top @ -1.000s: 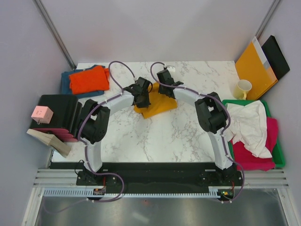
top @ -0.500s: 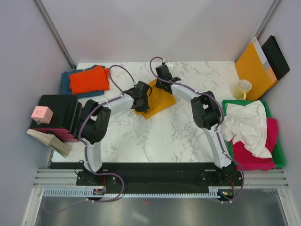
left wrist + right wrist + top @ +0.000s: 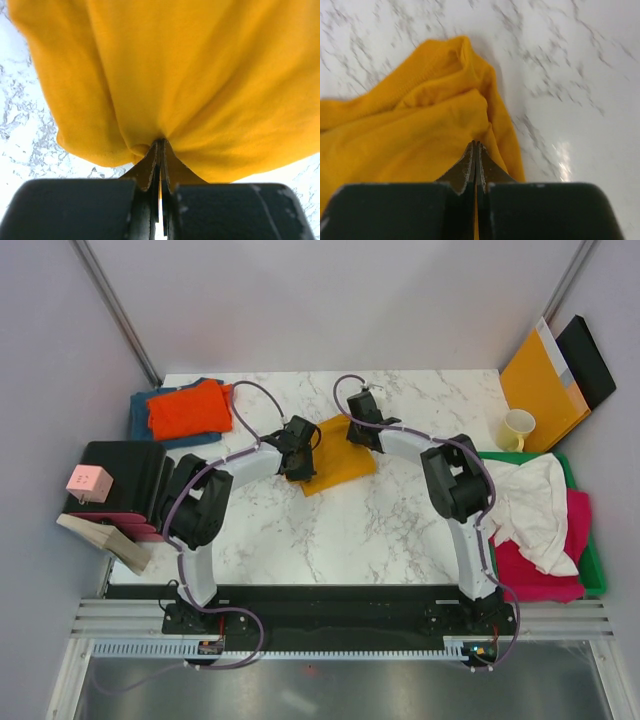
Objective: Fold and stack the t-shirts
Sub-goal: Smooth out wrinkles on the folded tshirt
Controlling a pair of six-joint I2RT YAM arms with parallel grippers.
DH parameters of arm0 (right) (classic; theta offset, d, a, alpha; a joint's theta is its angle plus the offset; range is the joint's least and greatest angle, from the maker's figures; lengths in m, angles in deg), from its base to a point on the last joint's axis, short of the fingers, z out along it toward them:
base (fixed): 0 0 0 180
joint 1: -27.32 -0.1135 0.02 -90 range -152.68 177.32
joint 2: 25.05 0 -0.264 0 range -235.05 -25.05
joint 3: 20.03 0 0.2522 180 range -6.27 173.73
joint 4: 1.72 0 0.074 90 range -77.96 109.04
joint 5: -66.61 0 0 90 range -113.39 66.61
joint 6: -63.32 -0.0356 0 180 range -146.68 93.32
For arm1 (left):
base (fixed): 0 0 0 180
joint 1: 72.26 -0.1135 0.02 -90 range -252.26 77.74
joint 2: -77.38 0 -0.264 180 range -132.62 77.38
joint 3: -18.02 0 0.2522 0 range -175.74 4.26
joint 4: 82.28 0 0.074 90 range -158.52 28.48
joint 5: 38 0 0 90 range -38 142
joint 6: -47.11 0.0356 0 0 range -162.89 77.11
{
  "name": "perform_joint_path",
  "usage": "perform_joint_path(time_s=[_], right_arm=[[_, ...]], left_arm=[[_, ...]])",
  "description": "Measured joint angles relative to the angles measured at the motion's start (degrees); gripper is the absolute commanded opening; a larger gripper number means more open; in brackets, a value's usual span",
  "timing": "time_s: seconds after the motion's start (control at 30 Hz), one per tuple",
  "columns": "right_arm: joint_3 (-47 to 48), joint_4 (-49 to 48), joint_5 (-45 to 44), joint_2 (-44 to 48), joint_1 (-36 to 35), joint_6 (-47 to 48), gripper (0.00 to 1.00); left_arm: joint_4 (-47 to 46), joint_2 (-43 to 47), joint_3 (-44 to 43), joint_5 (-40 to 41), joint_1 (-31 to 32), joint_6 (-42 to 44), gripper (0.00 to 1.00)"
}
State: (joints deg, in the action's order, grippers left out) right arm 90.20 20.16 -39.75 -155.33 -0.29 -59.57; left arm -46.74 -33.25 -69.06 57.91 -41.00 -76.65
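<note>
A mustard-yellow t-shirt point(image 3: 340, 455) is pinched at two points above the marble table point(image 3: 330, 530). The left gripper point(image 3: 160, 150) is clamped on a gathered bunch of cloth right at its fingertips, and the right gripper point(image 3: 476, 149) is clenched on a rumpled edge of the same shirt. The garment is spread between the two grippers. Seen from the left wrist, it fans out ahead of the tips and hangs in soft folds. From the right wrist, it lies ahead and to the left of the tips, with bare marble to the right.

The step in hand is judged to be a fold or a repositioning of this shirt. It would be done best with both grips moved together, so that the held edge is kept taut and level and no twist is drawn into the cloth. The bunched hold on the left is likely to leave a crease, so the fabric should be laid flat and smoothed before either grip is let go.

Well off to the left of the left gripper, a folded orange t-shirt point(image 3: 188, 408) is stacked on a teal-blue t-shirt point(image 3: 140, 418), a likely destination. Far to the right of the right gripper, a white t-shirt point(image 3: 530, 505) and a magenta t-shirt point(image 3: 540, 578) are heaped unfolded in a green tray point(image 3: 598, 570).
</note>
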Motion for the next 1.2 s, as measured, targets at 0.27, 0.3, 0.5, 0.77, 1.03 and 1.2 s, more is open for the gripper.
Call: perform_joint_path(time_s=[0.27,0.3,0.5,0.77,1.03,1.2], right_arm=[[-23.4,-5.0,-2.6,14.5,-2.6,-0.4,0.0],[-24.9,-5.5,-2.8,15.5,-2.9,-0.5,0.0],[-26.5,-4.7,-4.3,17.1,-4.3,-0.3,0.08],[-14.0,2.9,-5.6,17.1,-4.0,4.0,0.46],[-10.1,4.3,-4.9,16.9,-4.0,5.7,0.0],[-10.1,5.0,-4.3,16.7,-4.0,5.7,0.0]], left_arm=[[0.4,2.9,3.6,0.2,0.1,0.0,0.02],[0.5,3.5,4.3,0.2,0.2,0.0,0.02],[1.6,8.0,8.9,1.5,2.0,0.0,0.18],[2.2,13.9,5.8,0.7,2.9,-0.4,0.61],[-1.8,8.0,-0.1,-3.9,4.3,-0.7,0.02],[-2.4,2.6,0.5,-6.7,4.6,-1.1,0.02]])
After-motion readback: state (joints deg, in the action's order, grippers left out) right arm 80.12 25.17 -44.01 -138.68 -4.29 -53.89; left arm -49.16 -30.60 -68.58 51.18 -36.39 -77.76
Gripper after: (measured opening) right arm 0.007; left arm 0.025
